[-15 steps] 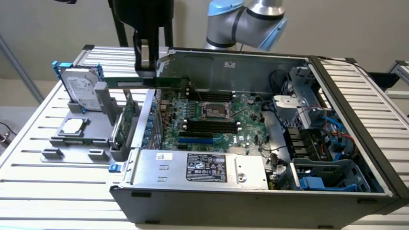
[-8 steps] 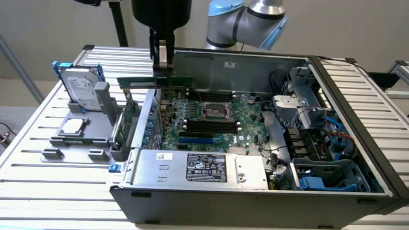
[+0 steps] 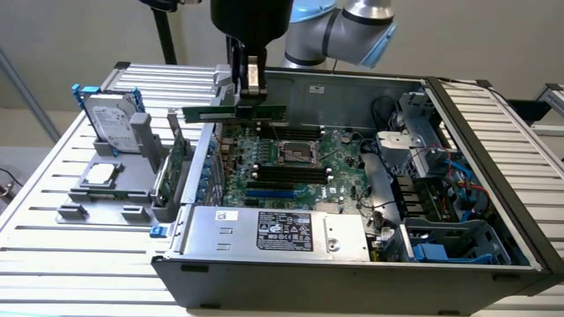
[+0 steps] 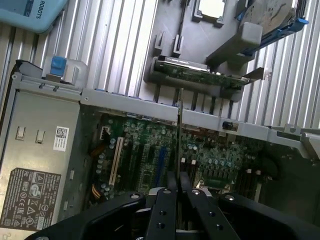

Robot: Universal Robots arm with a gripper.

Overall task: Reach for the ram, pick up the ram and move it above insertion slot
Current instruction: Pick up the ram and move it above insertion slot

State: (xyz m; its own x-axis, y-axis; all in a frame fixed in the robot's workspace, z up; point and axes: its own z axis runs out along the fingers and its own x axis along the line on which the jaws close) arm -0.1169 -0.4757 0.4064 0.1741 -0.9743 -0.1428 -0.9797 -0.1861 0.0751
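Gripper (image 3: 249, 92) clamped on the ram (image 3: 234, 113), stick level, held edge-on above the motherboard (image 3: 291, 162) at open computer case (image 3: 493, 165) rear-left corner. Memory slots (image 3: 286, 174) below, black. Power supply (image 3: 277, 231) label unreadable. "ROBOTS" legible on blue arm cover (image 4: 30, 12). Arm (image 3: 339, 30) descends vertically, upper part cut off.

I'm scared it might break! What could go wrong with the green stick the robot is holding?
The gripper pinches the ram only at its middle, so it could tilt or slip.

It hangs over the motherboard, above the open case's wall; a drop could hit parts there.
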